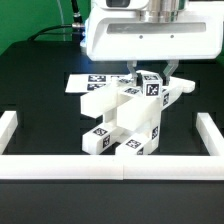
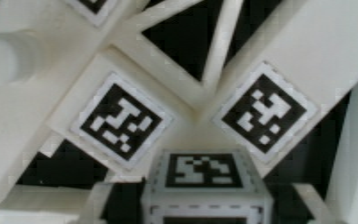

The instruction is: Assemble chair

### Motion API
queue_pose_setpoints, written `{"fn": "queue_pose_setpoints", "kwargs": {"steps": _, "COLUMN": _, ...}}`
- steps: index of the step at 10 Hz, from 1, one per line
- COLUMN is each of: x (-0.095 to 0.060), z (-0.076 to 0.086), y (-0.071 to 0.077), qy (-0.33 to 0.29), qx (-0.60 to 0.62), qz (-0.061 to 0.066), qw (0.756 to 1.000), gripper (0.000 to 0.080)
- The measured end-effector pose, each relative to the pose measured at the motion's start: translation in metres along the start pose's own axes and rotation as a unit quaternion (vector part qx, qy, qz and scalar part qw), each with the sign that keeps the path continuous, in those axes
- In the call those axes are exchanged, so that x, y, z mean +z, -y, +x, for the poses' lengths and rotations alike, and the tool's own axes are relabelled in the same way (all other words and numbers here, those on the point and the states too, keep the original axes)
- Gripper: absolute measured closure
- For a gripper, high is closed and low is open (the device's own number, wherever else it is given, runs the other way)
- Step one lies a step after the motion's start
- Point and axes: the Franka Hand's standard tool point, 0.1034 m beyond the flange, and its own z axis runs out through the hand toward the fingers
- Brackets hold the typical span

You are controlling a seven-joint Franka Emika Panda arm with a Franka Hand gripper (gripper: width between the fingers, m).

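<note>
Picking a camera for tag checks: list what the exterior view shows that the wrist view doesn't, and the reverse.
Exterior only: the whole chair, the rails, the marker board behind it, and the end effector at its top. Wrist only: a close look at crossed braces and a small tagged block. Both: the chair's white parts and square tags.

jaws tight on white chair [image 1: 118,118]

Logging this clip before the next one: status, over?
Gripper shut on chair, at its top part. Chair parts joined in one cluster. Marker board lies behind it; no obstruction seen.
</note>
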Motion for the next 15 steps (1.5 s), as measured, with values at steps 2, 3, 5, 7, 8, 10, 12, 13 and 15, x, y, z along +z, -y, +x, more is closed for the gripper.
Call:
{"fn": "queue_pose_setpoints", "kwargs": {"steps": 2, "x": 0.0, "z": 0.0, "y": 0.0008, "qy": 0.0, "qx": 0.084, "qz": 0.001, "qw": 0.996, "gripper": 0.0512}}
{"fn": "queue_pose_setpoints", "kwargs": {"steps": 3, "x": 0.0, "z": 0.0, "y": 0.0012, "qy": 0.0, "qx": 0.124, "qz": 0.001, "qw": 0.992, "gripper": 0.0512}}
{"fn": "queue_pose_setpoints", "kwargs": {"steps": 5, "x": 0.0, "z": 0.0, "y": 0.0019, "qy": 0.0, "qx": 0.187, "qz": 0.001, "qw": 0.982, "gripper": 0.0512}}
{"fn": "queue_pose_setpoints", "kwargs": {"steps": 7, "x": 0.0, "z": -0.0001, "y": 0.003, "qy": 0.0, "qx": 0.244, "qz": 0.002, "qw": 0.97, "gripper": 0.0512}}
{"fn": "queue_pose_setpoints", "kwargs": {"steps": 8, "x": 0.0, "z": -0.0001, "y": 0.0034, "qy": 0.0, "qx": 0.273, "qz": 0.002, "qw": 0.962, "gripper": 0.0512}}
{"fn": "queue_pose_setpoints", "kwargs": {"steps": 10, "x": 0.0, "z": -0.0001, "y": 0.0044, "qy": 0.001, "qx": 0.328, "qz": 0.004, "qw": 0.945, "gripper": 0.0512}}
{"fn": "queue_pose_setpoints", "kwargs": {"steps": 12, "x": 0.0, "z": 0.0, "y": 0.0059, "qy": 0.002, "qx": 0.37, "qz": 0.007, "qw": 0.929, "gripper": 0.0512}}
{"fn": "queue_pose_setpoints", "kwargs": {"steps": 13, "x": 0.0, "z": -0.0001, "y": 0.0069, "qy": 0.003, "qx": 0.408, "qz": 0.009, "qw": 0.913, "gripper": 0.0512}}
{"fn": "queue_pose_setpoints", "kwargs": {"steps": 15, "x": 0.0, "z": 0.0, "y": 0.008, "qy": 0.005, "qx": 0.447, "qz": 0.011, "qw": 0.895, "gripper": 0.0512}}
